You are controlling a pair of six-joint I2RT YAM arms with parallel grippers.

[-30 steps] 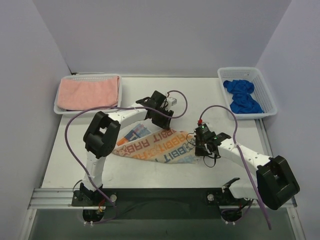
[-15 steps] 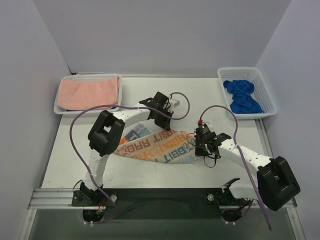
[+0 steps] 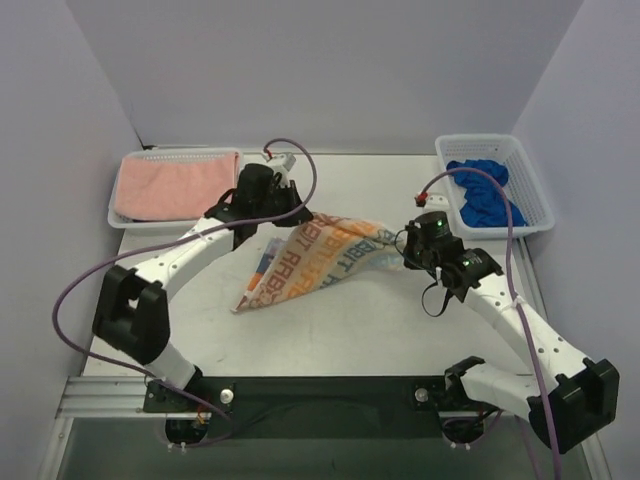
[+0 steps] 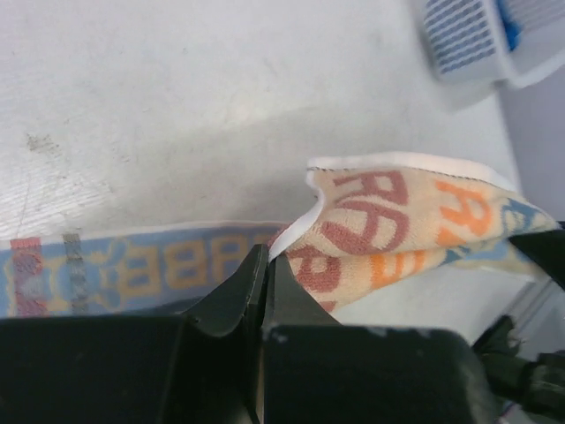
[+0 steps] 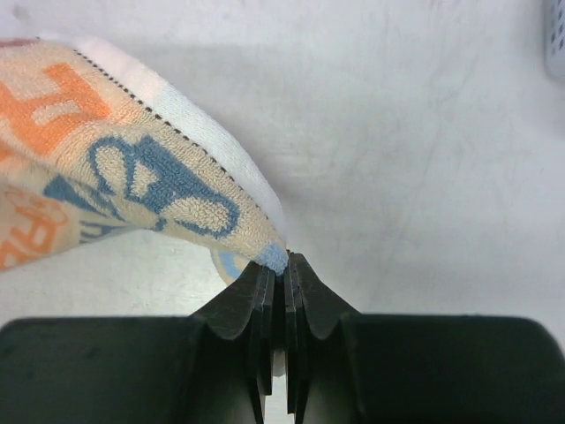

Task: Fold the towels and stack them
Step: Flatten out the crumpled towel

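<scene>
Top external view has the RABBIT towel [image 3: 320, 255] slung between both arms over the middle of the tabletop [image 3: 350, 330]. Its far edge is raised and its near left corner trails on the surface.

The left fingers [image 3: 288, 213] are pressed together on the far left corner. In the left wrist view only the white hem sits at their very tips, and I cannot tell how many layers they hold. The right fingers [image 3: 403, 250] are clamped on the far right corner, and the right wrist view shows just a small blue nub of hem between them.

Both holds look shallow, and that is the main risk. If the arms pull apart or swing quickly, a corner could slide out and the towel would drop in a heap. Too much slack is the opposite danger, since the sagging middle could crease or double under itself. The trailing corner may also drag and bunch, leaving the fold skewed.

The pink towel [image 3: 175, 185] lies flat in the left basket [image 3: 128, 222] at the far left corner. The blue towel [image 3: 483, 192] sits crumpled in the right basket [image 3: 541, 195] at the far right corner, unfolded. The right arm's cable arches close to that basket and might snag its rim.
</scene>
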